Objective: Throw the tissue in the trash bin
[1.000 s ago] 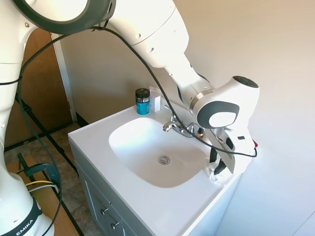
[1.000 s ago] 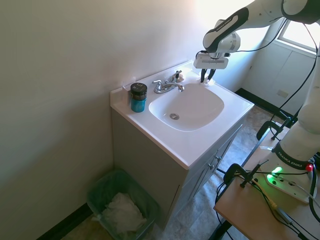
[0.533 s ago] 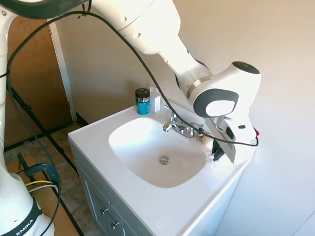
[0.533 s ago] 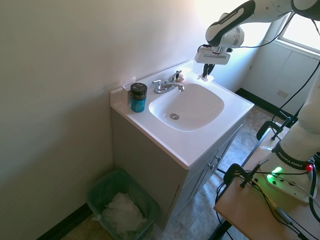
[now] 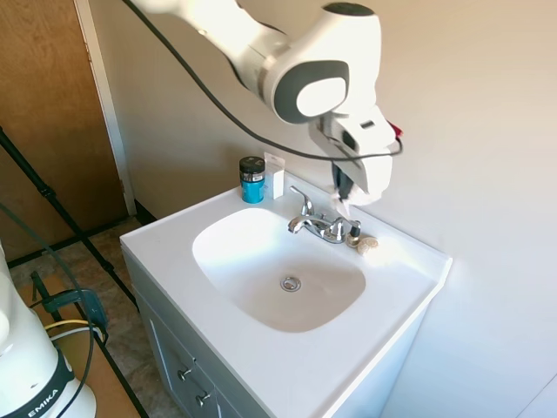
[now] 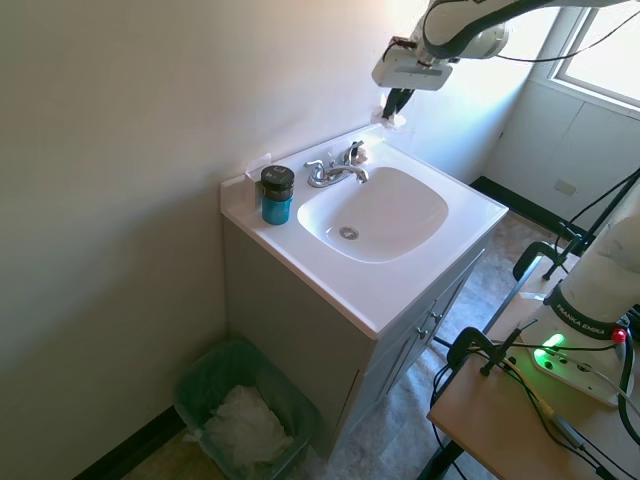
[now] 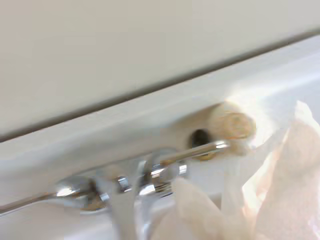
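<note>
**White tissue lifted, bin not reached**

White tissue [image 5: 341,206] hangs pinched in my hand [image 5: 340,193], above the faucet [image 5: 315,225] at the worktop's [image 5: 165,239] back edge. The pick-up looks done. What remains: carrying it to the green trash bin [image 6: 245,412] on the floor, at seven o'clock from the sink [image 6: 377,214] in the second exterior view, then letting go.

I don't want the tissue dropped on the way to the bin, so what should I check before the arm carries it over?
1. Tissue hangs from the gripper: ok.
2. Tissue lifted clear of the faucet: ok.
3. Grip firm enough for the carry: cannot tell; the fingers are hard to see.
4. Trash bin on the floor beside the vanity, open on top: ok.
5. Blue jar on the counter corner toward the bin, maybe in the path: cannot tell.
</note>
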Controlling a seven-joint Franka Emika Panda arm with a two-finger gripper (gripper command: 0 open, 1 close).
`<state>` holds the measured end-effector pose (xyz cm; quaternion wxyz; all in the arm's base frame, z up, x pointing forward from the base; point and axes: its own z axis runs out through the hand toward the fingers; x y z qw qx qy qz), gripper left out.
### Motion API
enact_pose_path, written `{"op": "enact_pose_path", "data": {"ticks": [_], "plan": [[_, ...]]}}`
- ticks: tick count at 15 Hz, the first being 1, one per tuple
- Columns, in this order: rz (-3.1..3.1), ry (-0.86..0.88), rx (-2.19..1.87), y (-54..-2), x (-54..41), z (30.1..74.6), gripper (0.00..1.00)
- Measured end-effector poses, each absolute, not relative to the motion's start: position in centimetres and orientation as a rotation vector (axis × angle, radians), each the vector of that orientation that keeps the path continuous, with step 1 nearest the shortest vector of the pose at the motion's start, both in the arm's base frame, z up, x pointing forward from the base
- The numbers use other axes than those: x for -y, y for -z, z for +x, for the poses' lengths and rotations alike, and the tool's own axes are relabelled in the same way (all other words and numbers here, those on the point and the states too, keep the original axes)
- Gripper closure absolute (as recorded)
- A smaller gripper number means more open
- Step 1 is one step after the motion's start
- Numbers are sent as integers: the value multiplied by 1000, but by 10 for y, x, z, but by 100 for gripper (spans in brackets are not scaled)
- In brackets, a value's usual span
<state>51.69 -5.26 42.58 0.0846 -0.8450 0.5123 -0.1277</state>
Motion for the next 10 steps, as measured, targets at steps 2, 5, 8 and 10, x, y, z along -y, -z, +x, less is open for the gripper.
{"op": "enact_pose_path", "data": {"ticks": [2,5,8,10], "plan": [[-2576,425,-1432,-440,-33,508,100],[-2658,463,-1295,-442,-168,486,100],[-2739,477,-1205,-429,-270,477,100],[-2802,435,-1161,-399,-323,481,100]]}}
